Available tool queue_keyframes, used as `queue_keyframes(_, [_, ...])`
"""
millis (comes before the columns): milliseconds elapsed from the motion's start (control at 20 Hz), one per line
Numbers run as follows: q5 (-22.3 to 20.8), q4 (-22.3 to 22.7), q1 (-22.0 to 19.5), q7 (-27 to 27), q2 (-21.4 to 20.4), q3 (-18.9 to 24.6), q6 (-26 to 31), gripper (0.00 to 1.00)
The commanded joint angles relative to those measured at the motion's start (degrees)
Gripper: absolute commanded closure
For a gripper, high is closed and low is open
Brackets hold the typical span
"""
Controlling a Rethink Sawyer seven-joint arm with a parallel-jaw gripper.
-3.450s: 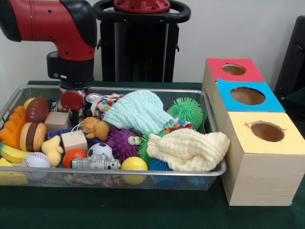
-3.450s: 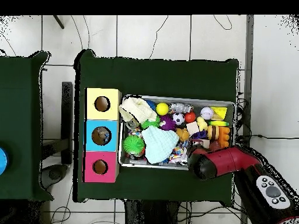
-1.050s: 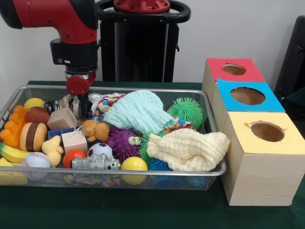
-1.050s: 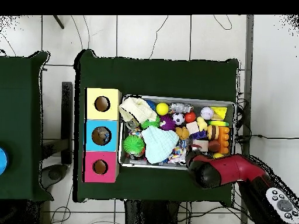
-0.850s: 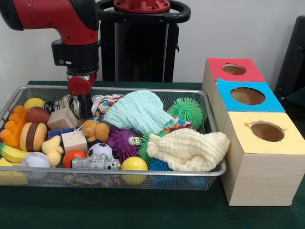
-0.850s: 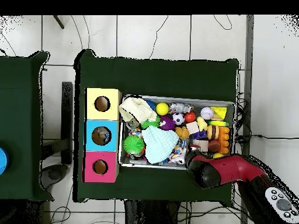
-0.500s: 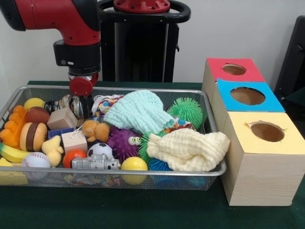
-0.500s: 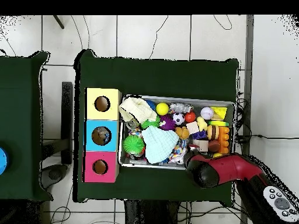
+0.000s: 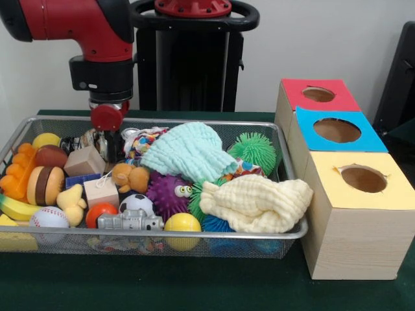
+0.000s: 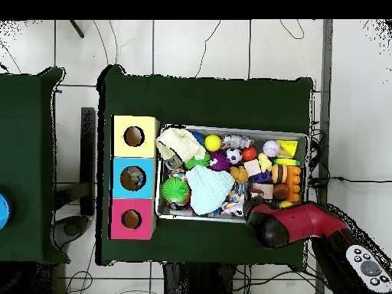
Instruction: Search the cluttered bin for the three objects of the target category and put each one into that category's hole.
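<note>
I see the gripper (image 9: 111, 144) down in the wire bin (image 9: 194, 241) at 10 o'clock, can't tell its grip, 3 holed boxes (image 9: 337, 133) at 3 o'clock.

A robotics lab: green-clothed table (image 10: 207, 99), tiled floor (image 10: 199, 46) strewn with cables (image 10: 214, 34), 3 colour-topped boxes (image 9: 337, 129)

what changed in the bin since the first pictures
The gripper rose from low among the toys near the brown football; the football and wooden block beside it shifted slightly. Cloths, spiky balls and the three boxes stayed put.
</note>
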Motion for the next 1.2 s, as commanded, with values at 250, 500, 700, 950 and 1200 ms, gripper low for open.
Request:
queue_keyframes(250, [-1.9, -4.6, -4.9, -1.2, 0.6, 6.3, -2.0, 0.00])
queue_keyframes(500, [-4.0, -4.9, -3.8, 1.1, 1.6, 5.3, -3.4, 0.00])
queue_keyframes(700, [-3.8, -6.8, -2.1, 1.4, 2.8, 2.7, -0.1, 0.00])
queue_keyframes(950, [-5.4, -9.2, 0.9, 2.8, 4.7, -2.1, 2.4, 0.00])
queue_keyframes(1200, [-7.5, -10.9, 3.7, 4.8, 4.9, -5.2, 1.2, 0.00])
